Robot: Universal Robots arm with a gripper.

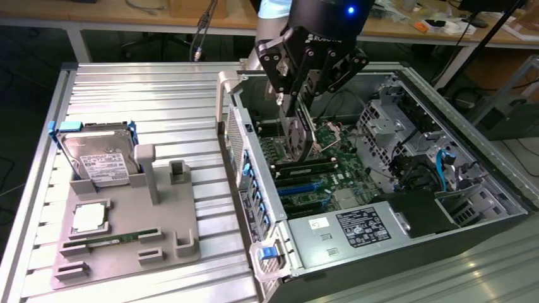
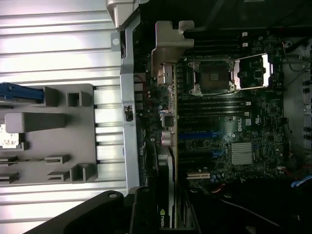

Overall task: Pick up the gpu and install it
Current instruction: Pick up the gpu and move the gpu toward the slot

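Logged gripper (image 1: 296,108) in the open side of the computer case (image 1: 237,136), fingers (image 1: 281,88) closed part-way and clamped on the upper edge of the gpu (image 1: 300,136). Found gpu held on edge, roughly upright, lower edge well above the motherboard (image 1: 337,170); not in a slot. From the exterior view, placed the grey fixture (image 1: 160,221) on the tabletop (image 1: 143,88) at 9 o'clock from the case, with a hard drive (image 1: 100,158) standing at the fixture's 11 o'clock corner and a green memory stick (image 1: 110,241) lying near its 6 o'clock edge. From the wrist view, gained what the exterior view hides: gpu seen edge-on, silvery end bracket (image 2: 168,51) just beside the case's rear wall, green logo on the card near the fingers, plus an open CPU socket (image 2: 212,75) and a finned heatsink (image 2: 241,152) on the board.
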